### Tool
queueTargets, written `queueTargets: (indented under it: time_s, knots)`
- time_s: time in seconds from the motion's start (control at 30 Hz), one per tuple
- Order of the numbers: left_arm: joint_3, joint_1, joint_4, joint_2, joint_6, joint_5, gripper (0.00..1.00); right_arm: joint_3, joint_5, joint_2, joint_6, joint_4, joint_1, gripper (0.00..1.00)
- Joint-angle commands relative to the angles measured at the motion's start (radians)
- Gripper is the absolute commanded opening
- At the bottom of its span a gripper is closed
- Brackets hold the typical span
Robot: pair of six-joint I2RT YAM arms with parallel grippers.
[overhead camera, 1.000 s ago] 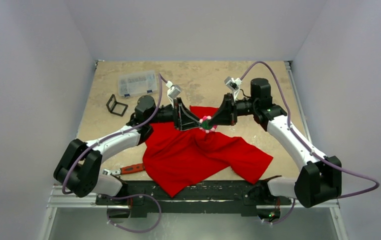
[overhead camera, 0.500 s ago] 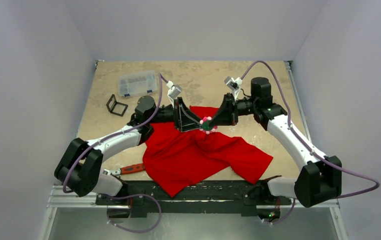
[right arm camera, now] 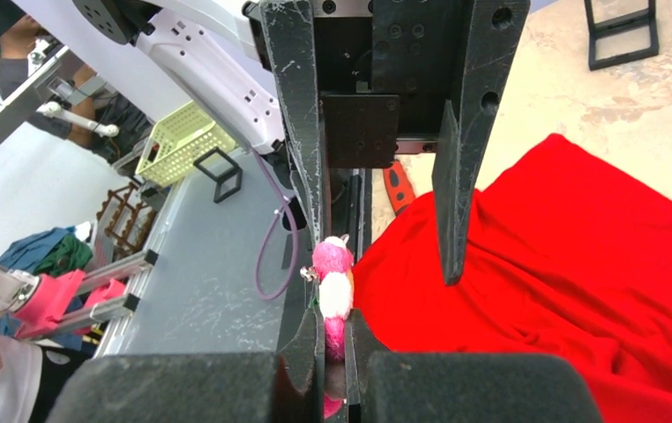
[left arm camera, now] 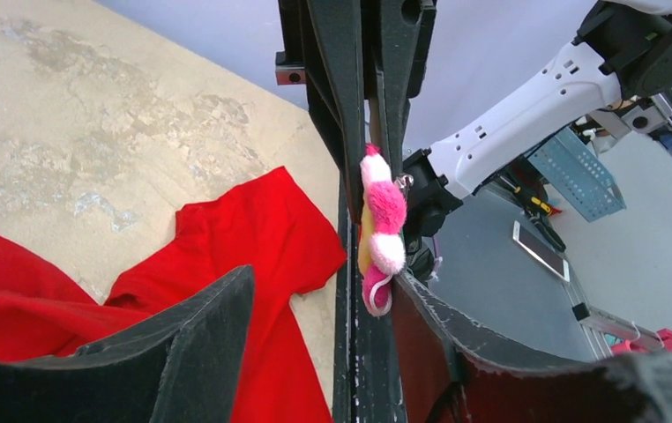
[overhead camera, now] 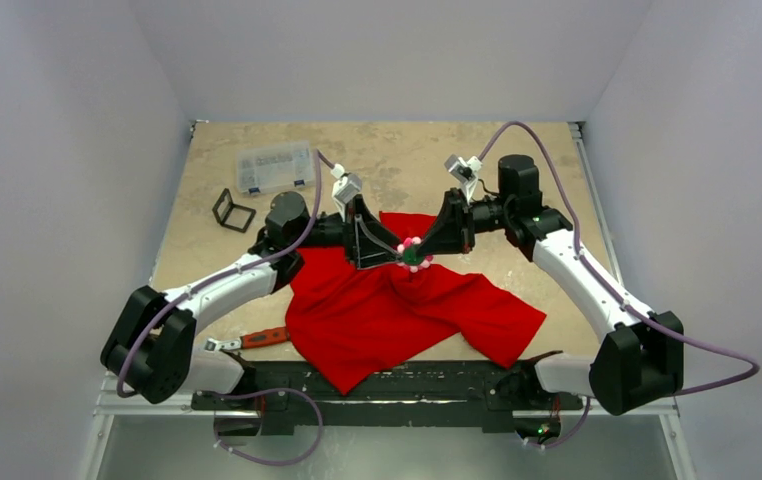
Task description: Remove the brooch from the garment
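- Brooch [overhead camera: 413, 253]: a small flower with fluffy pink and white petals. It is held in the air well above the far middle of the garment [overhead camera: 387, 310], a red T-shirt spread loosely on a tan table [overhead camera: 537, 160]. The cloth lies well below it. It is not pinned to the cloth.
- Clear plastic box [overhead camera: 275, 166]: well beyond the garment's far left corner.
- Black open frame [overhead camera: 233, 211]: left of the garment, apart from it.
- Red-handled wrench [overhead camera: 257, 338]: just beside the garment's near left edge.
- Left gripper [overhead camera: 389, 250]: above the garment's far left part, pointing right at the brooch. Its fingers [right arm camera: 302, 132] stand spread apart and hold nothing.
- Right gripper [overhead camera: 419, 248]: above the garment's far right part, pointing left. Its fingers [left arm camera: 341, 106] are pressed together on the brooch, pinching it edge-on.
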Motion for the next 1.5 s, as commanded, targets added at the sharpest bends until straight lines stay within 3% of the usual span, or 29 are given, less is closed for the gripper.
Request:
queueTargets:
  time_s: [0.0, 0.33, 0.57, 0.7, 0.87, 0.93, 0.97, 1.07, 1.1, 1.33, 1.47]
  knots:
    - [0.008, -0.021, -0.04, -0.07, 0.108, 0.078, 0.6, 0.047, 0.042, 0.011, -0.047, 0.001, 0.002, 0.0]
    - [0.024, -0.026, -0.052, -0.075, 0.111, 0.058, 0.6, 0.05, 0.043, 0.015, -0.074, -0.018, 0.014, 0.0]
    - [0.059, -0.027, -0.027, -0.05, 0.056, -0.004, 0.36, 0.057, 0.051, 0.005, -0.125, -0.058, 0.03, 0.0]
    - [0.074, -0.029, -0.031, -0.044, 0.048, -0.011, 0.29, 0.058, 0.058, 0.006, -0.135, -0.066, 0.031, 0.0]
    - [0.077, -0.032, -0.065, -0.052, 0.07, -0.015, 0.0, 0.066, 0.065, 0.007, -0.128, -0.06, 0.032, 0.0]
    - [0.075, -0.032, -0.097, -0.061, 0.082, -0.019, 0.0, 0.068, 0.067, 0.004, -0.124, -0.062, 0.032, 0.01]
    - [0.075, -0.032, -0.118, -0.068, 0.092, -0.021, 0.0, 0.069, 0.069, 0.003, -0.124, -0.061, 0.033, 0.06]
    - [0.091, -0.027, -0.241, -0.103, 0.154, -0.052, 0.0, 0.073, 0.077, 0.001, -0.117, -0.057, 0.032, 0.37]
    - [0.1, -0.023, -0.292, -0.116, 0.177, -0.068, 0.0, 0.076, 0.087, 0.0, -0.112, -0.055, 0.031, 0.41]
    - [0.168, 0.01, -0.666, -0.218, 0.445, -0.152, 0.0, 0.078, 0.153, -0.016, -0.082, -0.025, -0.001, 0.61]
    - [0.137, 0.021, -0.796, -0.324, 0.754, -0.102, 0.0, 0.093, 0.155, 0.002, -0.011, 0.01, -0.034, 0.68]
